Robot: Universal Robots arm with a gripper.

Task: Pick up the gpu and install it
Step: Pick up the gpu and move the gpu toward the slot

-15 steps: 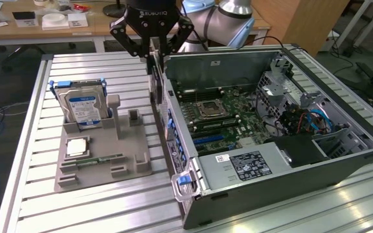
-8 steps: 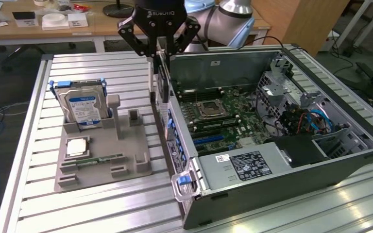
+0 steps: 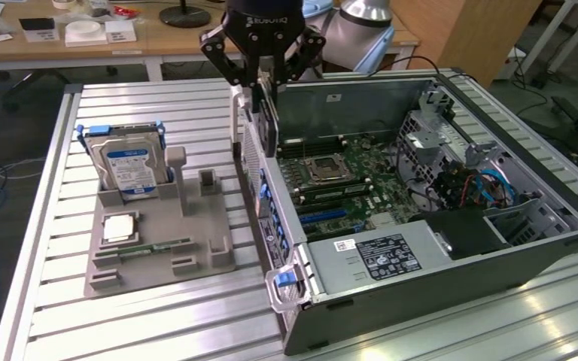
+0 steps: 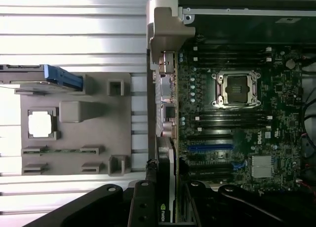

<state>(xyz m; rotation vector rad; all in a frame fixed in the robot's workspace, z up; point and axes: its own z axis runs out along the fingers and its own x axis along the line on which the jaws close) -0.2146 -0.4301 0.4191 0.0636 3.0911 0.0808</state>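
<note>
- Now the gripper is clamped on the gpu — the card is held on edge, above the bench.
- It hangs over the rear wall of the open computer case, at the motherboard's edge — not seated in any slot.
- Grey holder sits near the bench's edge on the exterior view's left, carrying a hard drive, a chip and a memory stick.

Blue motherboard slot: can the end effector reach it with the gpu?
Likely yes: the open case leaves the blue slot uncovered; the end effector holds the gpu above its rear edge.
</note>
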